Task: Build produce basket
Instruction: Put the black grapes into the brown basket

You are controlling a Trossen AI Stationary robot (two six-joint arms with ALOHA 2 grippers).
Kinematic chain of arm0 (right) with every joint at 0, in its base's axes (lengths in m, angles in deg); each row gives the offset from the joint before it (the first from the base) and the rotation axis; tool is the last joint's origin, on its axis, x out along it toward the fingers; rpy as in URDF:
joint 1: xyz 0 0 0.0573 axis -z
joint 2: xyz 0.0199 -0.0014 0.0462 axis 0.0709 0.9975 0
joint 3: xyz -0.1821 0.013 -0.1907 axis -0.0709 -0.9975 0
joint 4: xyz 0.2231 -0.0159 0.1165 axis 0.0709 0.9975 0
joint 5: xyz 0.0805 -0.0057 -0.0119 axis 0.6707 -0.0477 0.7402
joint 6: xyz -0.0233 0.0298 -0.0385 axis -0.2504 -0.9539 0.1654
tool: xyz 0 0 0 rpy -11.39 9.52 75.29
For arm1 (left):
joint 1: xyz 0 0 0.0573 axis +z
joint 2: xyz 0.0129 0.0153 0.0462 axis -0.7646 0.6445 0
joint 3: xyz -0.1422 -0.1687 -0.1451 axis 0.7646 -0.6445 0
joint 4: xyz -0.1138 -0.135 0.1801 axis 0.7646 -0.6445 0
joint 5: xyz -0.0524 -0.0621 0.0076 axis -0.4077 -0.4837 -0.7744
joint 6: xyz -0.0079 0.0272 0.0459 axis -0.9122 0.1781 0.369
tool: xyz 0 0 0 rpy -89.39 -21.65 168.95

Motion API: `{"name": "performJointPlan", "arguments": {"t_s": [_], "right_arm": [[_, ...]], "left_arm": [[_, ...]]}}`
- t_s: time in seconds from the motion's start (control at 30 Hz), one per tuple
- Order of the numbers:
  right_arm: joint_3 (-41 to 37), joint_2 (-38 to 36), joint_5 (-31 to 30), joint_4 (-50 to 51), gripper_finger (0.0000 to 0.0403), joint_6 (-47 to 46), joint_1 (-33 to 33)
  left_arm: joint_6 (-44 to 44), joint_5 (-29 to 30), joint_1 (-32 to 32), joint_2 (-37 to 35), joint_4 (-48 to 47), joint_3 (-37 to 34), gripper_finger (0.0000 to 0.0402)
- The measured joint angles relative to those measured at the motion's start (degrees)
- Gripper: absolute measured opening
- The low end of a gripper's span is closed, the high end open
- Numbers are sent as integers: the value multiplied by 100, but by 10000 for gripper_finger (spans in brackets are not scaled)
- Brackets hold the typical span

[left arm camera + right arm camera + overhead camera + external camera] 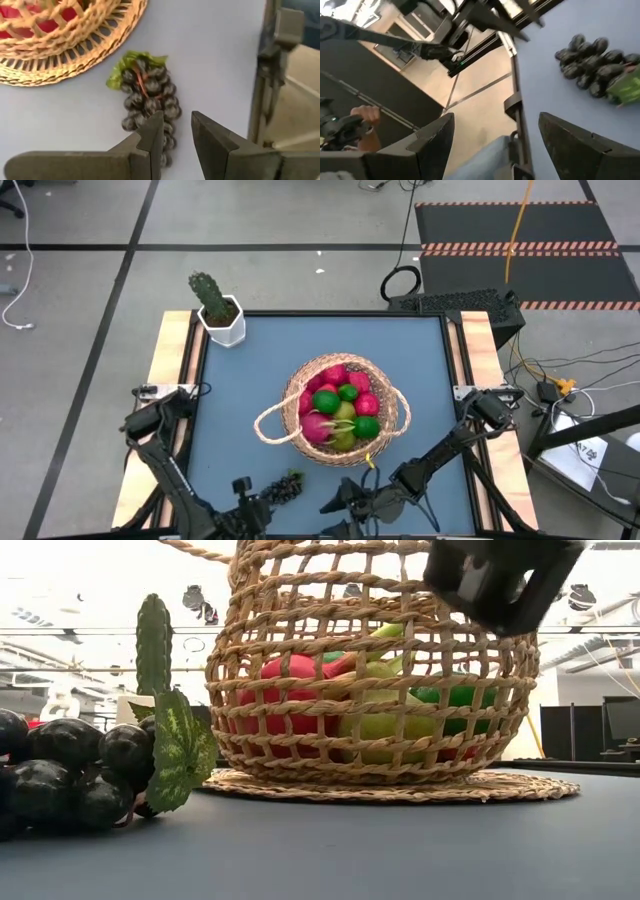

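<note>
basket (335, 412) tan woven wicker, filled with red, green fruit, left tool (172, 131) slightly parted, right tool (495, 145) spread

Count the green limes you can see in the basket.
3, all inside the basket: one lime on its left-arm side, one near the centre, one on its right-arm side nearer the arms. More may be buried under the other fruit.
</note>
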Motion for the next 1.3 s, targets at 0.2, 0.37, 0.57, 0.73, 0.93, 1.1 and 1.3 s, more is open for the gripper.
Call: {"name": "performJointPlan", "arguments": {"t_s": [0.2, 0.37, 0.57, 0.73, 0.93, 1.1, 1.3], "right_arm": [[0, -4, -26, 383, 283, -16, 19], [0, -4, -72, 654, 283, 20, 78], [0, -2, -494, 1064, 283, 139, 99], [0, -2, -546, 1375, 283, 144, 140], [-21, -2, -948, 1654, 283, 138, 112], [-168, -2, -921, 1654, 283, 69, 99], [-373, -5, -731, 1657, 283, -176, 12]], "left_arm": [[-271, -590, 206, 44, 111, -477, 103], [-455, -755, 311, 48, 354, -1010, 103], [279, -694, 604, 33, 1316, -1367, 103], [1152, -748, 881, 35, 1953, -1406, 103], [2288, -975, 1198, 47, 2797, -1410, 103], [2713, -1088, 1462, 55, 3221, -1410, 103], [2709, -1299, 1617, 55, 3212, -1410, 103]]}}
